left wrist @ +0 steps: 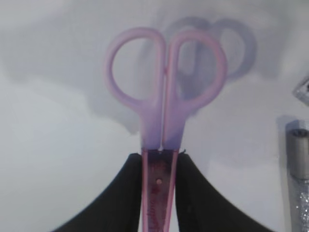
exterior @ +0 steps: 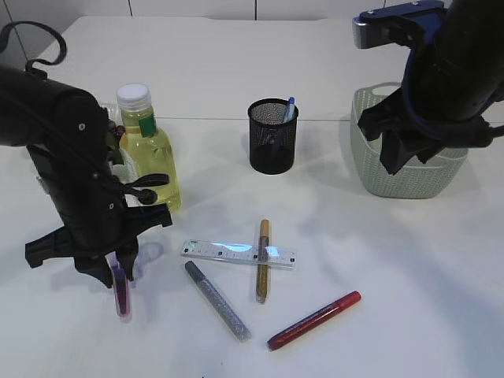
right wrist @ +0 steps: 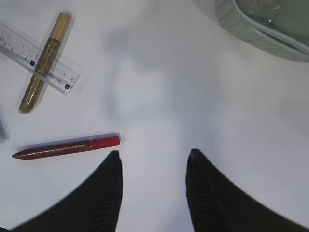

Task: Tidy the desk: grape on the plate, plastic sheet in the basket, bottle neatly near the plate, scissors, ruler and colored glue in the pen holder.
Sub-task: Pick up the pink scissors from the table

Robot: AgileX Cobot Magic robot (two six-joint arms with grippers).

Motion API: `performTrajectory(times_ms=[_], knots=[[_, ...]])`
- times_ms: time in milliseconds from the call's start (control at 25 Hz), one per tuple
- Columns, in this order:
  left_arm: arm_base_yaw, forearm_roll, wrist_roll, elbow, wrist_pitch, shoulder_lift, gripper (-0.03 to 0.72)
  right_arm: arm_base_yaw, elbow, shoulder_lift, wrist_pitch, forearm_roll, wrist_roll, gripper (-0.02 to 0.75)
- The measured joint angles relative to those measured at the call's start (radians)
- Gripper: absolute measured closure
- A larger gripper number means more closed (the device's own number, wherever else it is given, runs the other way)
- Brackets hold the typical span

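White desk, L gripper (left wrist: 158,181) pinching scissors (left wrist: 164,96) blades, handles pointing away, R gripper (right wrist: 153,166) spread, holding nothing.

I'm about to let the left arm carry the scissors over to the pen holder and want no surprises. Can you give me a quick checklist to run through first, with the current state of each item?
1. Left pincer closed on the scissors at the blades: ok.
2. Scissors lifted off the table: cannot tell; the tip sits very low in the exterior view.
3. Pen holder upright with room: ok, only a blue pen shows inside.
4. Path clear: not ok, the bottle stands right beside the left arm.
5. Right pincer empty and open, out of the way near the basket: ok.
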Motion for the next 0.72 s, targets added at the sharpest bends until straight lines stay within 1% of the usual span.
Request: performTrajectory(times_ms=[360, 720], knots=[[-0.044, 0.028, 0.036, 0.0, 0.008, -0.059, 0.545, 0.0, 0.0, 0.0, 0.0, 0.0, 0.0, 0.385], [-0.054, 0.032, 0.05, 0.0, 0.05, -0.064, 0.545, 0.0, 0.0, 0.0, 0.0, 0.0, 0.0, 0.385]])
